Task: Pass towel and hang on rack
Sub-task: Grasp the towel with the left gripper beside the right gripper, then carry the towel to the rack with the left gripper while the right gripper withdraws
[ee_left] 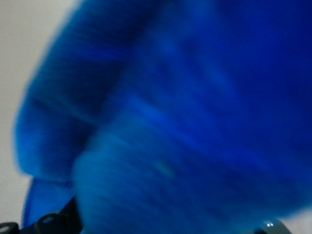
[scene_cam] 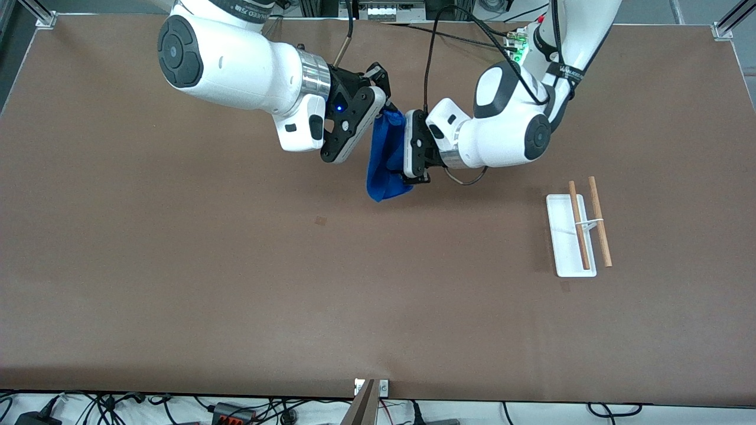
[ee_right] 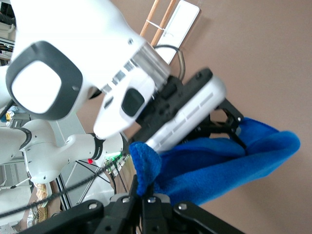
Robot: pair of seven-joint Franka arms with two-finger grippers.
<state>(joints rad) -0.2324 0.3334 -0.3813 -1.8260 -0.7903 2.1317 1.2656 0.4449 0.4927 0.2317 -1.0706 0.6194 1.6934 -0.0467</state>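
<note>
the rack (scene_cam: 572,236) lies nearest the front camera, standing on the table (scene_cam: 177,295) toward the left arm's end, its white base flat and its two wooden rods running side by side above it, bare, with nothing draped on them yet; it sits well apart from both arms, so the hanging step is still to come. up over the middle of the table the towel (scene_cam: 385,159) hangs in the air between the two grippers. the right gripper (scene_cam: 387,109) pinches the towel's upper edge, its fingers closed on a bunched corner, which is why the cloth droops downward in a long fold instead of lying spread. the left gripper (scene_cam: 407,150) faces it from the rack's side and is pressed right against the hanging cloth; in the right wrist view its dark fingers (ee_right: 229,122) reach around the blue fabric, but whether they have clamped shut cannot be told. the left wrist view is filled with blue, which fits a gripper buried in the towel. this looks like the hand-over itself: the cloth is held high and slack so the left arm can take it and carry it on to the rack.
</note>
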